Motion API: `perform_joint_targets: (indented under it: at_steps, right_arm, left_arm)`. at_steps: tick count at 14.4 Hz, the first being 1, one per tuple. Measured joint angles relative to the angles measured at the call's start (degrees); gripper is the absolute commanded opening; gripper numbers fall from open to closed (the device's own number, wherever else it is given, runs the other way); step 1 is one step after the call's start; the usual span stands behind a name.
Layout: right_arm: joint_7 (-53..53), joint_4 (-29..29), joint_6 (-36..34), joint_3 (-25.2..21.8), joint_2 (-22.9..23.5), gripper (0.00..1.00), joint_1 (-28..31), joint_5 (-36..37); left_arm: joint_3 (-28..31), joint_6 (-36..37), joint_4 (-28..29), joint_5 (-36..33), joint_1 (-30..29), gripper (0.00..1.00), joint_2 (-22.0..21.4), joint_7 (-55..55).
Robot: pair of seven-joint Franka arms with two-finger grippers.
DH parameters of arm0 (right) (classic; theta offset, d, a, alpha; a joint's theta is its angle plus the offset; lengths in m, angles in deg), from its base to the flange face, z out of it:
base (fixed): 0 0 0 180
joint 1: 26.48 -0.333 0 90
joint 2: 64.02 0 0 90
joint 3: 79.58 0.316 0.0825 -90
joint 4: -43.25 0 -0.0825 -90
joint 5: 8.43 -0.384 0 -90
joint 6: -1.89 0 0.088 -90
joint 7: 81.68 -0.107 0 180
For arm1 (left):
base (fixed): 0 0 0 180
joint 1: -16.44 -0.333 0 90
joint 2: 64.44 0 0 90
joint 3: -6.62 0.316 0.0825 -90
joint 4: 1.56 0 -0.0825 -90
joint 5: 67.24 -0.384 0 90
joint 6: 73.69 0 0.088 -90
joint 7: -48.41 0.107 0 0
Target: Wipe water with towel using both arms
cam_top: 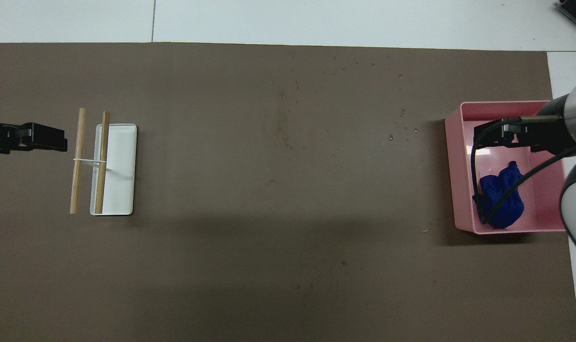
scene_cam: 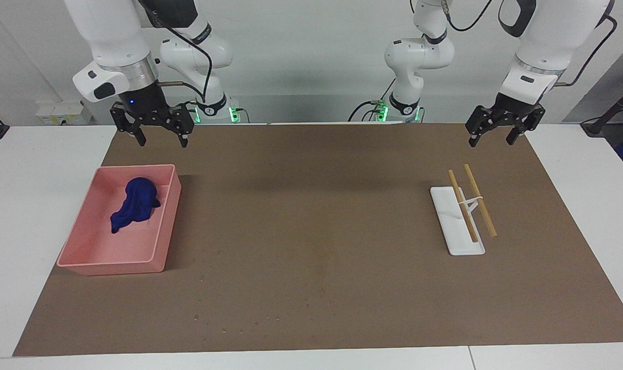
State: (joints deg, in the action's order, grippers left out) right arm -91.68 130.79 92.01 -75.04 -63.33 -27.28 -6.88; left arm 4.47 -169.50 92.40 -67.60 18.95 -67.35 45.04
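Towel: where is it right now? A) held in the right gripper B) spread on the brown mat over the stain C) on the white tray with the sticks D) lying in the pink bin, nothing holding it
D: the towel lies crumpled in the pink bin, and the right gripper hangs open above the bin's half away from the robot, clear of the cloth.

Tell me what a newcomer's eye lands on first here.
The blue towel heaped in the pink bin, at the right arm's end of the mat. Above the bin hangs the open right gripper; the white tray with two sticks lies at the left arm's end.
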Motion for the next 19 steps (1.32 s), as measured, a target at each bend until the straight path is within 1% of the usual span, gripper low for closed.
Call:
perform_joint_targets:
  at_steps: [7,19]
  right_arm:
    - [0.0,0.44,-2.34,-0.25,0.21,1.0,1.1,0.0]
    - [0.0,1.17,-2.38,-0.09,-0.04,1.0,1.1,0.0]
  left_arm:
    - [0.03,0.0,0.0,0.0,0.0,1.0,0.0,0.0]
    - [0.14,0.0,0.0,0.0,-0.05,1.0,0.0,-0.01]
